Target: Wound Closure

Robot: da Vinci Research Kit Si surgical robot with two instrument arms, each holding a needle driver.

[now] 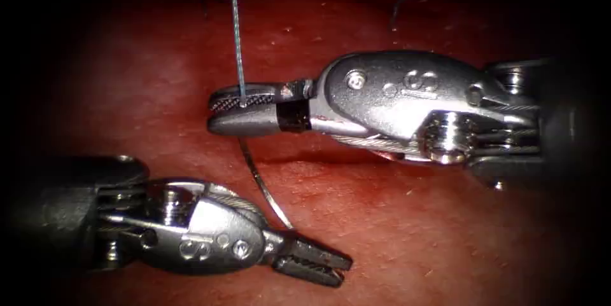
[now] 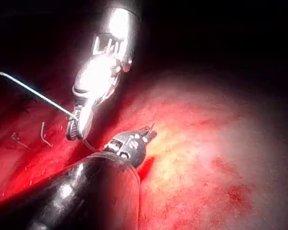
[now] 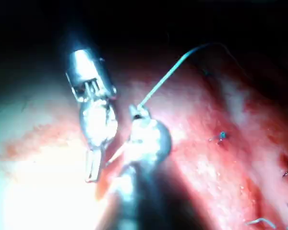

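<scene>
A: Endoscope view. Right tool [image 1: 219, 110]: jaws closed on the needle [image 1: 262, 185] at its thread end, where the thread [image 1: 237, 32] runs taut up and out of view. The needle's curve hangs below those jaws, free above the tissue [image 1: 414, 229], not in it.

B: Left tool [image 1: 337, 266]?

A: Jaws a narrow gap apart, holding nothing. The needle's lower end is hidden behind the base of its jaws. Judgement: needle held between bites; the step itself can't be named.

B: Next move?

A: A grip further along the curve, probably. Open tissue lies right of the left tool; two cut ends of thread [image 1: 407, 2] lie far back.

B: Left wrist view.

A: Right tool [image 2: 74, 130] clamped, thread [image 2: 31, 92] leading away. Left tool [image 2: 148, 132] near, apart.

B: Right wrist view.

A: Thread [image 3: 165, 79] leaves the right tool [image 3: 137, 113]; left tool [image 3: 92, 167] beside it, jaws unclear.
</scene>
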